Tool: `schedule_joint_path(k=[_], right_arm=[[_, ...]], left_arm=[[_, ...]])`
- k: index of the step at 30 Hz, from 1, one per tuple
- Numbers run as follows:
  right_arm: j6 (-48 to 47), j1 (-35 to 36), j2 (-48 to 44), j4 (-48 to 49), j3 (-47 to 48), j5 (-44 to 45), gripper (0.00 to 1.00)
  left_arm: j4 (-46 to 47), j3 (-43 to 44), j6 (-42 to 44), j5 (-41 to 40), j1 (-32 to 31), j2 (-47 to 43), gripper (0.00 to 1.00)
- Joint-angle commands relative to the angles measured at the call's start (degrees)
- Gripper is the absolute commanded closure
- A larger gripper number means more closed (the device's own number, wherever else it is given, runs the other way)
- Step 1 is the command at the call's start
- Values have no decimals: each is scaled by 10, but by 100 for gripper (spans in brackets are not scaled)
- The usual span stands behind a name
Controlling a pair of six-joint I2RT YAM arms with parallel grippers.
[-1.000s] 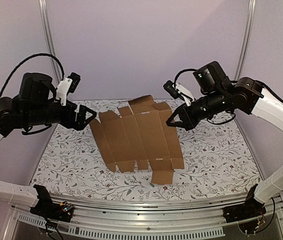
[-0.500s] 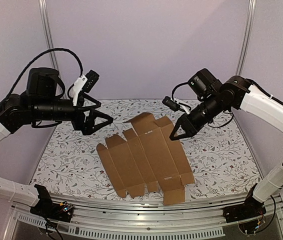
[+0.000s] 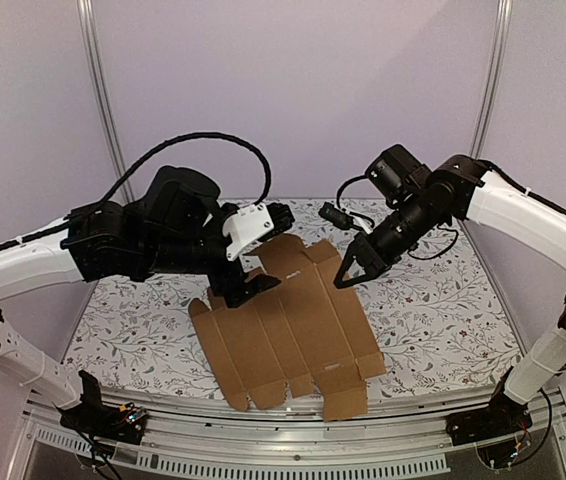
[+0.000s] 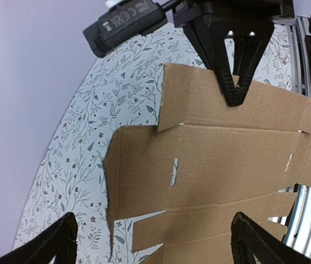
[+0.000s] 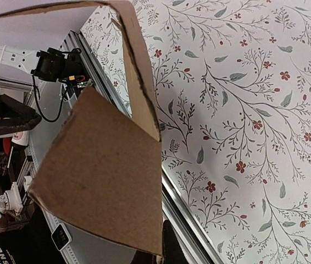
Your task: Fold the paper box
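Observation:
The paper box (image 3: 288, 325) is an unfolded brown cardboard sheet with flaps and slots, spread over the middle of the table. My right gripper (image 3: 344, 279) is shut on its far right edge and holds that side well above the table. In the right wrist view the paper box (image 5: 103, 181) bends upward from the gripper (image 5: 162, 256) and fills the left half. My left gripper (image 3: 248, 290) hangs open just above the sheet's far left part. In the left wrist view its fingertips (image 4: 62, 237) straddle the paper box (image 4: 227, 159) without touching it, and the right gripper (image 4: 235, 82) pinches the far edge.
A floral cloth covers the table (image 3: 433, 310). A metal rail (image 3: 293, 415) runs along the near edge, with the arm bases at both ends. Upright frame posts (image 3: 98, 90) stand at the back corners before lilac walls.
My left arm has swung right and down from the table's left side to above the sheet. The sheet has dropped lower and shifted nearer, still held by the right gripper.

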Motion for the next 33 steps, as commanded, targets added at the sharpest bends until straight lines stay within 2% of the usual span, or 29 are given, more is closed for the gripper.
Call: schedule_joint_path(k=[1, 4, 7, 10, 14, 25, 33], right_arm=[[3, -2, -2, 3, -8, -10, 100], [3, -2, -5, 8, -13, -16, 100], [3, -2, -11, 13, -18, -18, 100], [1, -2, -21, 19, -24, -19, 100], [-1, -2, -35, 22, -32, -7, 100], [-2, 7, -60, 29, -43, 7, 100], [-3, 21, -64, 32, -44, 20, 100]], left_arm=[[54, 5, 46, -88, -14, -10, 6], [72, -5, 58, -101, -14, -13, 12], [79, -9, 59, -86, -11, -14, 22], [75, -8, 54, -55, -5, -13, 38], [59, -1, 41, -11, 6, -9, 52], [49, 4, 15, 5, 32, 9, 57], [54, 2, 7, 12, 39, 12, 66]])
